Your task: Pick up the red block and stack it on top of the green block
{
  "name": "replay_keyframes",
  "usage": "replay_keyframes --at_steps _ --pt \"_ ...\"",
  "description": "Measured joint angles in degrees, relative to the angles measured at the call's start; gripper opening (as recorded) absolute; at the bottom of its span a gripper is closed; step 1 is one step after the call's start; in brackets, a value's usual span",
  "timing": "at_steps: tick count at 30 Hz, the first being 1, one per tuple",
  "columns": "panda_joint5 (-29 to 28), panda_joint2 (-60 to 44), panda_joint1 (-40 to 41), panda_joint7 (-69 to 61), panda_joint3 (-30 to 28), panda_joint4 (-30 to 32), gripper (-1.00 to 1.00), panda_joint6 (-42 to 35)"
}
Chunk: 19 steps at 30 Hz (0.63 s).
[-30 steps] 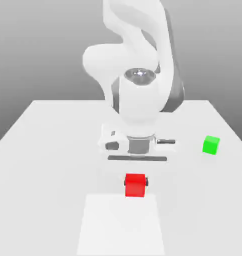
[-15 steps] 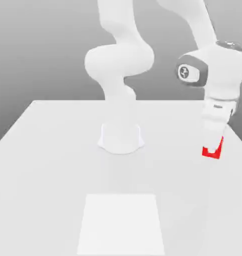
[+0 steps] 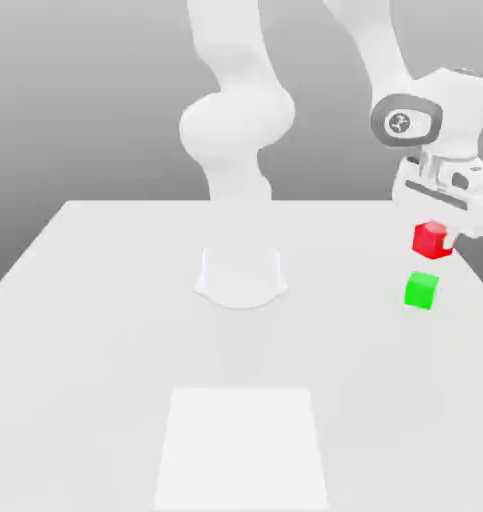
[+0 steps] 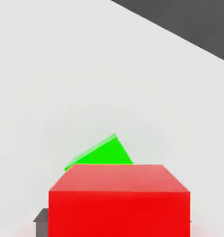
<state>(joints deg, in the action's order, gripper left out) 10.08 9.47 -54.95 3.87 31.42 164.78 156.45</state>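
Observation:
The red block [image 3: 429, 241] hangs in the air at the exterior view's right, with my gripper [image 3: 435, 236] shut on it. Just below it on the white table [image 3: 105, 300] rests the green block [image 3: 421, 290], with a clear gap between the two cubes. In the hand view the red block [image 4: 119, 201] is close to the camera, and part of the green block [image 4: 100, 153] peeks out beyond it on the table surface.
The arm's white base [image 3: 241, 275] stands at the table's middle. A lighter square patch [image 3: 243, 448] marks the near part of the table. The table's right edge runs close to the green block.
The arm swung from the table's middle to the exterior view's right, carrying the red block. In the last half second the block rose and the green block came back into sight beneath it.

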Motion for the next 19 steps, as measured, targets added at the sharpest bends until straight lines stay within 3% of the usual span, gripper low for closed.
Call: replay_keyframes --at_steps 19 --pt "-18.74 -12.72 3.86 13.18 -1.07 -0.35 -1.00 10.59"
